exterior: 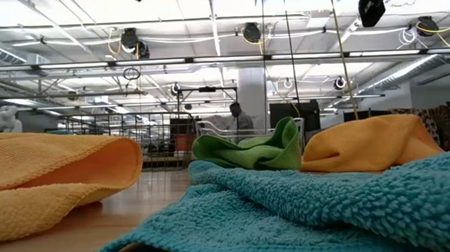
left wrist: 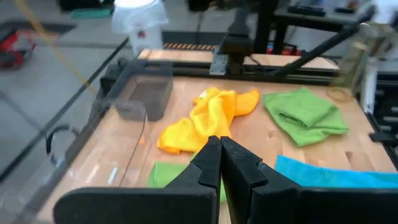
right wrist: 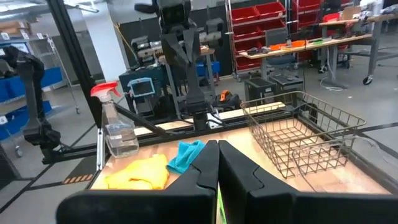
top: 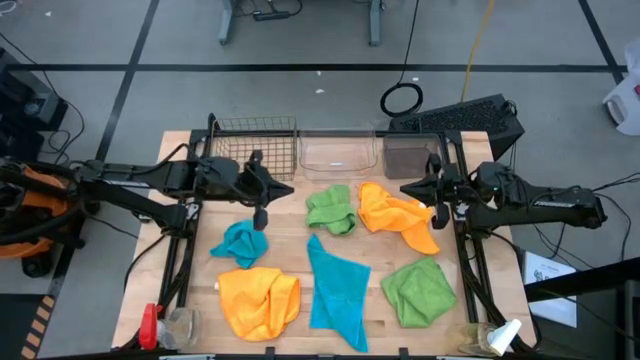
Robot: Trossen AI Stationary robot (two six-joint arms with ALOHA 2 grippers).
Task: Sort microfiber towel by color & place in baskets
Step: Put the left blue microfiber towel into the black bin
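My left gripper (top: 262, 214) hangs clenched on nothing above the worktop (top: 290, 262), beyond and to the right of the small teal towel (top: 240, 241) and near the wire-mesh basket (top: 256, 148). My right gripper (top: 438, 211) is pressed shut and empty too, poised at the right edge of the orange towel (top: 395, 213) that lies crumpled in front of the dark grey tub (top: 410, 154).

The three baskets sit in a row along the far edge of the worktop: the wire-mesh basket on my left, the clear plastic tub (top: 338, 153) in the middle, the dark grey tub on my right. No towel is in any of them.

Six towels lie loose on the wood. A bunched green towel (top: 331, 209) sits beside the orange one, in front of the clear tub. Nearer the front edge lie a second orange towel (top: 258, 300), a long teal towel (top: 338, 292) and a folded green towel (top: 418, 291). A spray bottle (top: 497, 338) stands at the front left corner.
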